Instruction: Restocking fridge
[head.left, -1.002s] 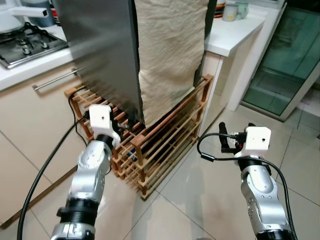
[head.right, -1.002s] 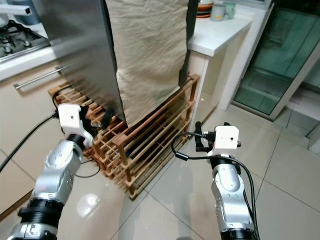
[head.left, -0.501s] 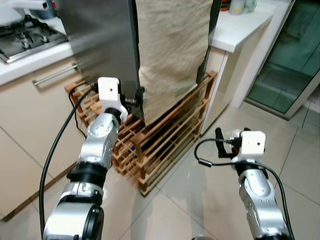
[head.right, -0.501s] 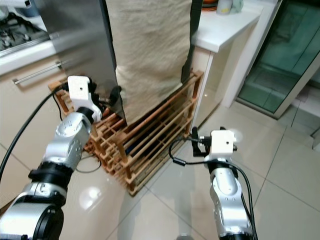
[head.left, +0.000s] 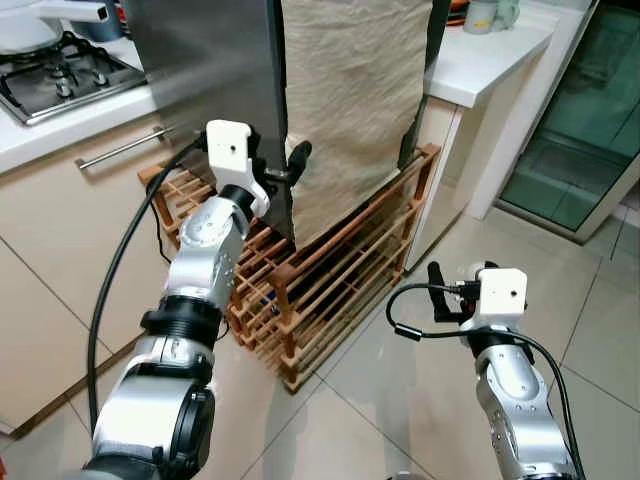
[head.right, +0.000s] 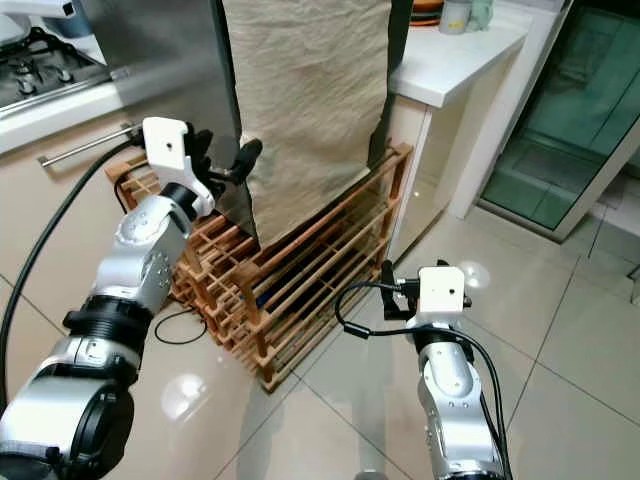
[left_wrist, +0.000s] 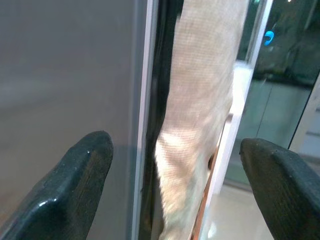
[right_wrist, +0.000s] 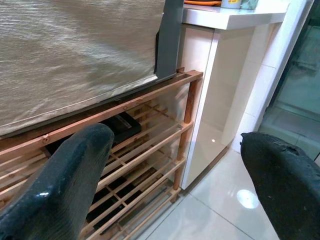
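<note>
The steel fridge (head.left: 205, 70) stands on a wooden slatted rack (head.left: 345, 265), and a beige cloth (head.left: 350, 100) hangs down its side. My left gripper (head.left: 283, 165) is raised at the fridge's front corner, open. In the left wrist view, its fingers (left_wrist: 85, 170) sit either side of the dark seam between the steel door (left_wrist: 65, 75) and the cloth (left_wrist: 200, 110). Low over the floor tiles, my right gripper (head.left: 440, 295) is open and holds nothing. It points toward the rack (right_wrist: 125, 125).
A white counter (head.left: 480, 60) stands right of the fridge, with a glass door (head.left: 580, 120) beyond it. At the left are a gas hob (head.left: 60, 70) and a drawer with a bar handle (head.left: 120, 150). A black cable (head.left: 110, 300) trails along my left arm.
My left arm has risen and reached forward, from the rack's height up to the fridge's corner. The right arm has stayed low with little change. The camera has shifted slightly.
</note>
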